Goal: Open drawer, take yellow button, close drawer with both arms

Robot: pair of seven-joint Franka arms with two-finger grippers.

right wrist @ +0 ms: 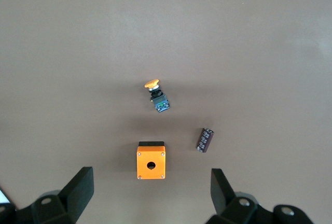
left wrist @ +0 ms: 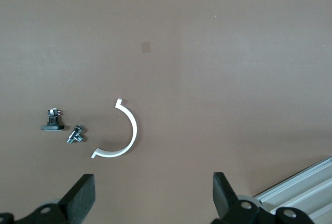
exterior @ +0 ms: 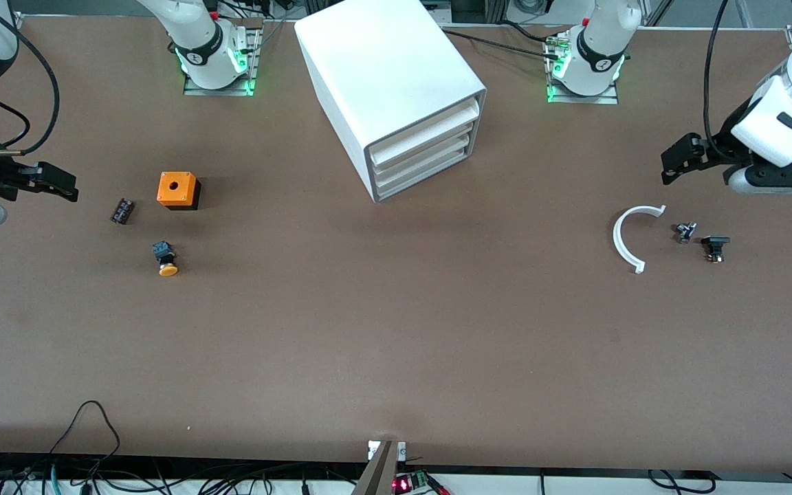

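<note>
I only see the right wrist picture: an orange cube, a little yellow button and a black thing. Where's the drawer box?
Observer: The cabinet stands mid-table near the arm bases, with the drawer on top of its stack of three, all pushed in.
Operator: What's the other arm doing?
Observer: The left gripper is open, over its own end of the table, above a white curved clip.
Operator: Anything else there?
Observer: Two small dark parts lie beside that clip.

One cabinet (exterior: 396,89) with three drawers, one button (exterior: 166,260), one orange cube (exterior: 178,190), one black cylinder (exterior: 122,210), one white half-ring (exterior: 626,237) and two small fasteners (exterior: 685,232) are counted.
</note>
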